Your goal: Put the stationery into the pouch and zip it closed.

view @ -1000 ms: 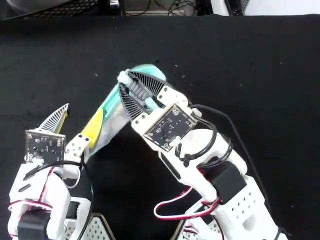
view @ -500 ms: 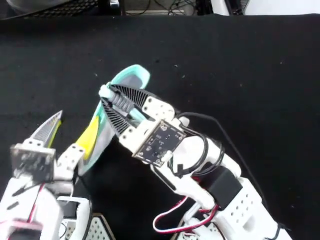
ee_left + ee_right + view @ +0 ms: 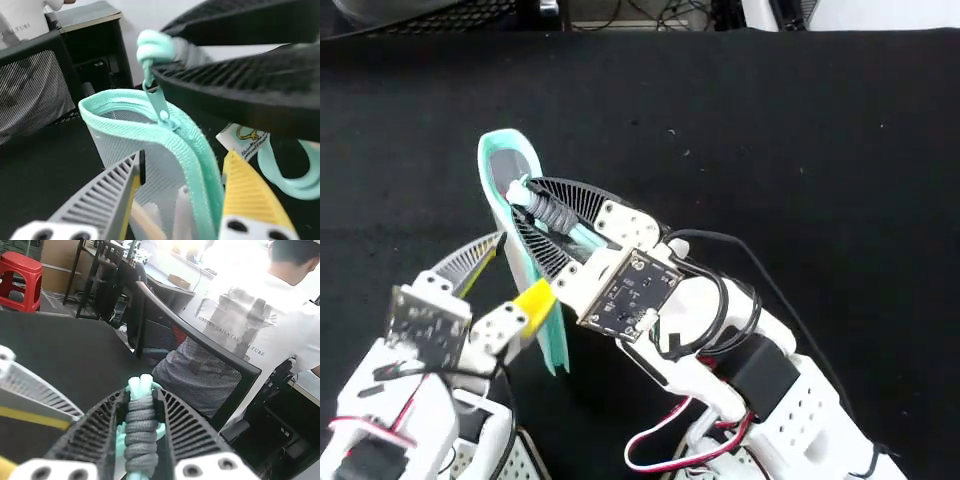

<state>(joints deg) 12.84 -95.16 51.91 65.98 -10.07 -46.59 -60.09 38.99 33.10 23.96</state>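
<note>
The mint mesh pouch [image 3: 505, 165] stands nearly upright on its edge at the table's left. My left gripper [image 3: 520, 270], with one grey and one yellow finger, is open around the pouch's lower part. In the left wrist view the pouch [image 3: 125, 135] sits between those fingers, its zipper slider [image 3: 163, 118] near the top corner. Pale stationery [image 3: 150, 220] shows through the mesh. My right gripper [image 3: 532, 195] is shut on the grey braided zipper cord [image 3: 555, 212], just beside the pouch's upper end. The cord [image 3: 140, 435] runs between the black fingers [image 3: 95, 435], its mint tip sticking out.
The black table [image 3: 800, 150] lies open to the right and at the back. A mint loop strap [image 3: 295, 175] hangs beside the yellow finger. A black mesh chair [image 3: 200, 375] and a red stool [image 3: 20, 270] stand in the room behind.
My right gripper has drawn the zipper cord to the left. The pouch has swung from leaning right to nearly upright. My left gripper has shifted right and closer with it.
</note>
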